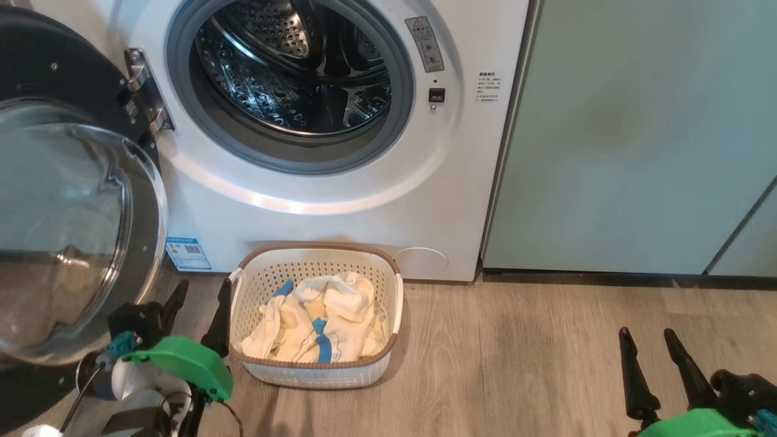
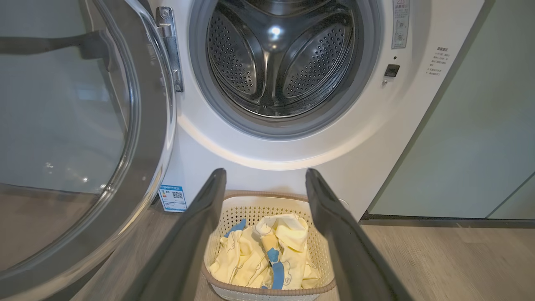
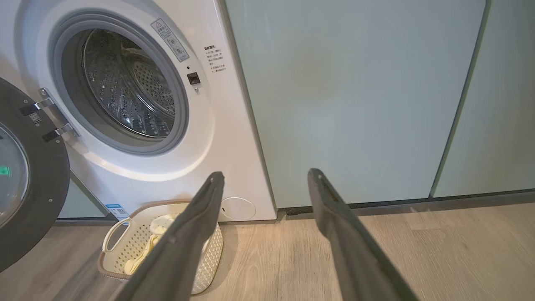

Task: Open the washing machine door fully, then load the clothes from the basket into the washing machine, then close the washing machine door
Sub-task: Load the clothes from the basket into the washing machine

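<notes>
Standing wide on its hinge at the left, the door (image 1: 61, 230) leaves the drum (image 1: 291, 67) of the machine (image 1: 340, 212) bare, with no cloth to be seen inside. The opening step looks done and loading is the step in hand.

The clothes (image 1: 318, 325) lie heaped in the basket (image 1: 315, 255), which sits on the floor (image 1: 516, 352) hard against the machine's foot, right below the drum mouth.

The left gripper (image 1: 204, 282) hovers just beside the basket's left edge, near a white handle. Its two fingers are spread as far as they go and nothing is between them. Whether a finger brushes the handle cannot be told. In the left wrist view the fingers frame the heap, so this arm seems lined up for the pick.

The right gripper (image 1: 645, 332) waits well apart over the floor's lower right corner, before the cabinets (image 1: 637, 133), equally spread and empty.

To do the step well, the left gripper should probably come down over the middle of the heap, away from the perforated walls and brown rim. It should close on a thick fold, not a single edge. The cloth is soft and may trail, so a lift well clear of the rim would help. A path kept off the door's glass bowl looks wise. The release belongs deep in the drum, past the grey ring.
</notes>
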